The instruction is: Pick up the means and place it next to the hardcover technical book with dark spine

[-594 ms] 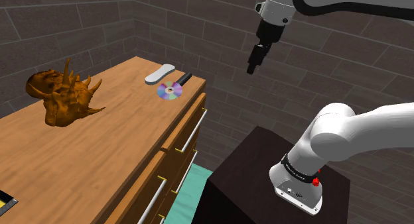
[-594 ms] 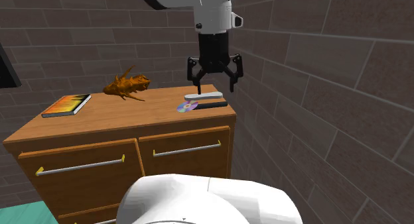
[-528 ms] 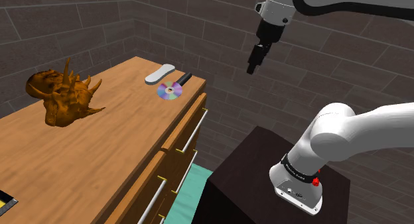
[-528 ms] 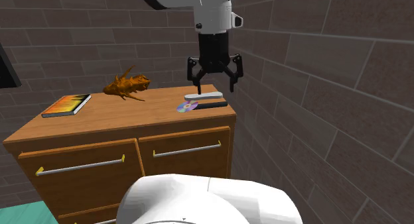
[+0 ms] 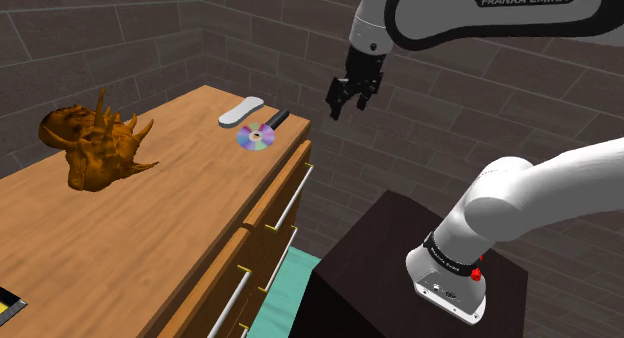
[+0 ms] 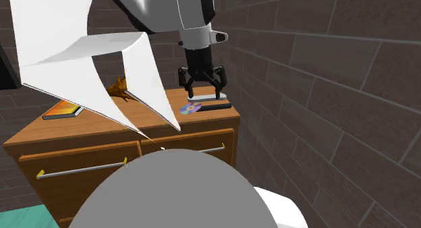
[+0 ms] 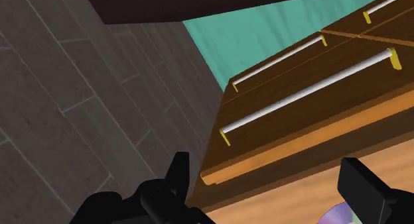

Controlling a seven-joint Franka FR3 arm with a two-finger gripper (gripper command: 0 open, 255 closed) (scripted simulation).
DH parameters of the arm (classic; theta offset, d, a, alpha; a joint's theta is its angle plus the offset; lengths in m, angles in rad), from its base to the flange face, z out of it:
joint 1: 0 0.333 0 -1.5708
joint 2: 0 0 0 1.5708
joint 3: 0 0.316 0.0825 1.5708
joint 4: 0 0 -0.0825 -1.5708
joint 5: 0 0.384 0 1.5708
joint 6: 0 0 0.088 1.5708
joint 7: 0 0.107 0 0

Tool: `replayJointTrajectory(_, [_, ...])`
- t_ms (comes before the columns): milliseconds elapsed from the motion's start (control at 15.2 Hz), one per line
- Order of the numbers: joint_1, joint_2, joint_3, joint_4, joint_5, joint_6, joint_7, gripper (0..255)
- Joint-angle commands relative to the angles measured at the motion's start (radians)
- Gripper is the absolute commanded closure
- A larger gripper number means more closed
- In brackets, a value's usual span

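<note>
Grey remote (image 5: 241,111) beside disc (image 5: 255,137) on wooden dresser (image 5: 180,186); jaws released, empty, in air

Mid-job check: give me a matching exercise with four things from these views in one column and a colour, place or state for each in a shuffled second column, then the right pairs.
Things:
1. hand
2. book
3. horned figure
4. dresser

Descriptions:
A. brown, standing on the dresser top
B. orange cover, lying flat at the end of the top far from the hand
C. open, in the air, holding nothing
D. wooden, with metal bar handles on its drawers

Pairs: 1-C, 2-B, 3-A, 4-D
</note>
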Motion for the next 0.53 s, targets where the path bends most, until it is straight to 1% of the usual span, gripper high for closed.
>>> replayJointTrajectory(0, [-0.034,0.085,0.054,0.028,-0.002,0.063,0.125,0])
replayJointTrajectory(264, [-0.103,0.245,0.151,0.109,-0.041,0.142,0.371,0])
replayJointTrajectory(462, [-0.154,0.375,0.213,0.188,-0.103,0.182,0.563,0])
